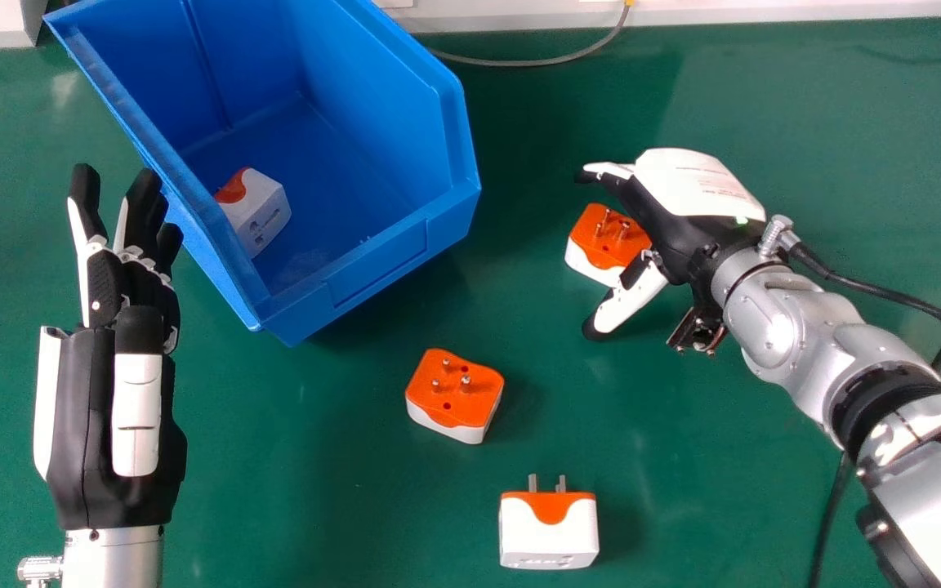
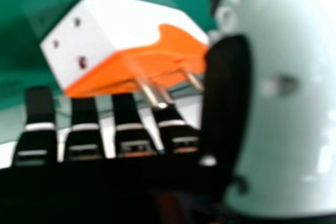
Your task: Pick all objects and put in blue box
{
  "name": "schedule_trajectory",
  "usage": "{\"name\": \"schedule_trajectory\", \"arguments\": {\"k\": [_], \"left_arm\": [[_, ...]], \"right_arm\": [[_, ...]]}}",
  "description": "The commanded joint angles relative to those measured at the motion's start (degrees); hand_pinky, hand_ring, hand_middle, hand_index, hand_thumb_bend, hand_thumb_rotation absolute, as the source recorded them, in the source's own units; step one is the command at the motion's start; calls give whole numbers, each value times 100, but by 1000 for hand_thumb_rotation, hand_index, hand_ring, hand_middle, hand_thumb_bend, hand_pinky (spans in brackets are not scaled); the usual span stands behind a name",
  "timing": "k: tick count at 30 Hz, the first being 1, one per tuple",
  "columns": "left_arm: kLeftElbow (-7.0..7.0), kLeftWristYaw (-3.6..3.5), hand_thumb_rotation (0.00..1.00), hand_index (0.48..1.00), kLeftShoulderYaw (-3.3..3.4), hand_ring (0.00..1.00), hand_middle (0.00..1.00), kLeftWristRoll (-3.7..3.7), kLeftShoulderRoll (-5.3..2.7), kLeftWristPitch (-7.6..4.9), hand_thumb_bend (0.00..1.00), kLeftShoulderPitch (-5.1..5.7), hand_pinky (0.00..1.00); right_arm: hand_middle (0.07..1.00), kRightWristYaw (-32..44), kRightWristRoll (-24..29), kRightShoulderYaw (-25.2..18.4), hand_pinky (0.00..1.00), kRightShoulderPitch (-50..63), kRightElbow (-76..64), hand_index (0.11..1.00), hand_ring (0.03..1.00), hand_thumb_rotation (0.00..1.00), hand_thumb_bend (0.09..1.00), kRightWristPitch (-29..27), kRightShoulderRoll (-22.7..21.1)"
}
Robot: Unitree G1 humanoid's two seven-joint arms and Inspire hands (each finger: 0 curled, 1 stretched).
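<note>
I count four plug adapters, three on the green counter (image 1: 315,506) and one boxed. The nearest adapter (image 1: 548,535) has its pins pointing away from the robot. Off to the left is the left hand (image 1: 82,408), fingers straight, empty. A bit farther in sits a second adapter (image 1: 454,400), three pins up. Beyond it, to the right, a third adapter (image 1: 585,260) rests pins up between the right hand's (image 1: 695,184) thumb and fingers; that hand is spread wide, fingers nearly straight, gripping nothing. Farther back stands one blue box (image 1: 381,261), holding the fourth adapter (image 1: 262,216) near its left wall. One grey cable (image 1: 519,63) curves behind.
</note>
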Motion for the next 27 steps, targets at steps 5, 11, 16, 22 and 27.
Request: {"name": "schedule_trajectory", "arguments": {"k": [5, 11, 16, 22, 27], "left_arm": [[-132, -74, 882, 957, 18, 996, 979, -61, 35, -77, 753, 14, 1000], [-255, -51, 876, 956, 2, 995, 978, -19, -10, -74, 755, 73, 1000], [-333, -60, 873, 955, -13, 995, 977, -30, -25, -45, 766, 121, 1000], [-304, -78, 871, 955, -12, 994, 977, -41, -31, 4, 772, 122, 1000], [-281, -63, 867, 954, -6, 994, 977, 7, -26, 24, 768, 122, 1000]], "right_arm": [[882, 55, 12, -13, 743, -96, 11, 865, 847, 175, 985, 75, 16], [883, 3, -78, 85, 739, -85, 23, 866, 847, 177, 985, 163, 48], [883, -16, -80, 134, 742, -78, 24, 867, 845, 184, 988, 190, 57], [858, -223, -4, 83, 729, -6, 2, 845, 824, 143, 969, 103, 73], [777, -454, -15, 84, 670, 5, -5, 770, 748, 61, 910, 4, 59]]}}
